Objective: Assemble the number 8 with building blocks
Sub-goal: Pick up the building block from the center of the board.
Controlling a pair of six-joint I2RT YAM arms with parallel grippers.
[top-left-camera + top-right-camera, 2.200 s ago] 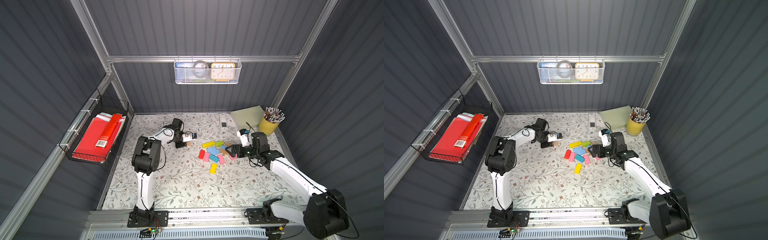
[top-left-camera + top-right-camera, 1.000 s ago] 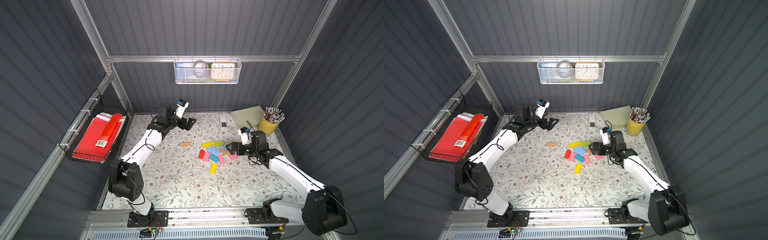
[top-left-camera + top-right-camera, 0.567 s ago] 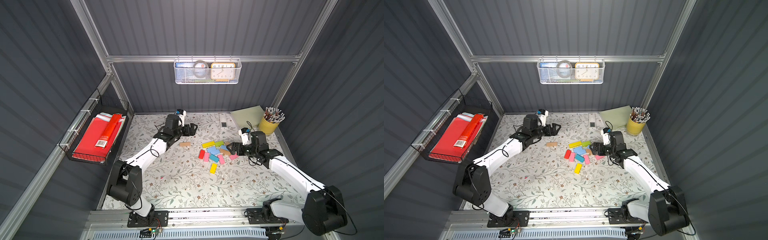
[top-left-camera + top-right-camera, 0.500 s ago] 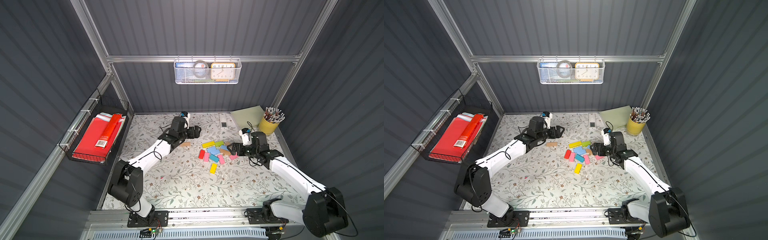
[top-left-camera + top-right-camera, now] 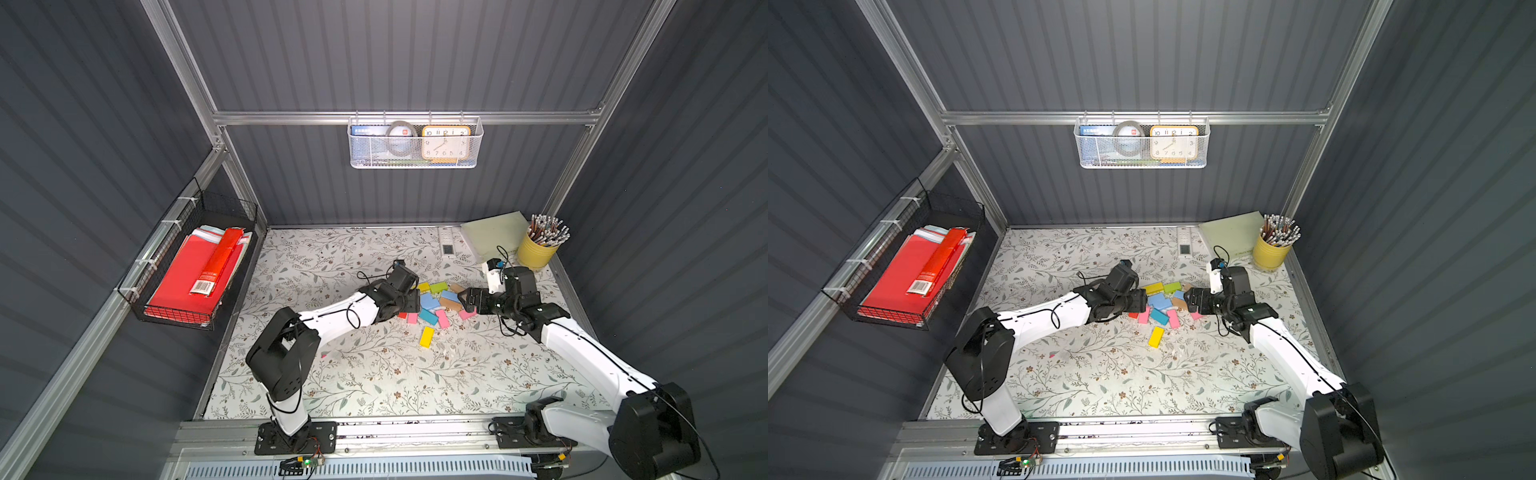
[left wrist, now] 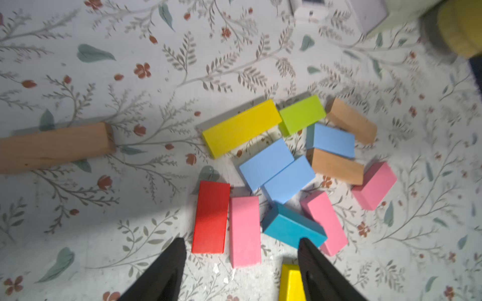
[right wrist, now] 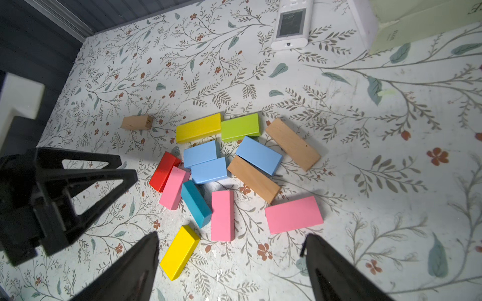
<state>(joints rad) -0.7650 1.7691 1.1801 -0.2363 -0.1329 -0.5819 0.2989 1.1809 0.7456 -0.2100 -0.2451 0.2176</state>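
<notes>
"While the left arm [image 5: 332, 316] and the right arm [image 5: 582, 349] both lean over the floral table [image 5: 374, 374], where do the building blocks [image 5: 432, 301] sit?"

"Between the two grippers, in one loose heap. The left gripper [image 6: 241, 241] has its fingers [image 6: 167, 265] partly spread with nothing held between them. The right gripper [image 7: 231, 235] stands wide apart, likewise empty. No number 8 shows yet, judging by the jumble: several pieces touch or overlap."

"Which pieces lie nearest the left gripper?"

"A red block [image 6: 211, 216] and a pink block [image 6: 245, 230], side by side and touching, just ahead of its tips, with a teal block [image 6: 292, 226] just beside the pink one. One tan block [image 6: 52, 147] lies well off to that gripper's side, alone."

"How would they handle?"

"Probably light, rigid wood with smooth paint, so perhaps a little slick; a pinch across the narrow width at mid-length should hold one. Red and pink leave no gap for a finger between them, so either may need nudging apart first. The yellow block [image 7: 180, 251] just ahead of the right gripper lies clear of its neighbours, and looks the easiest to take by its long sides."
</notes>
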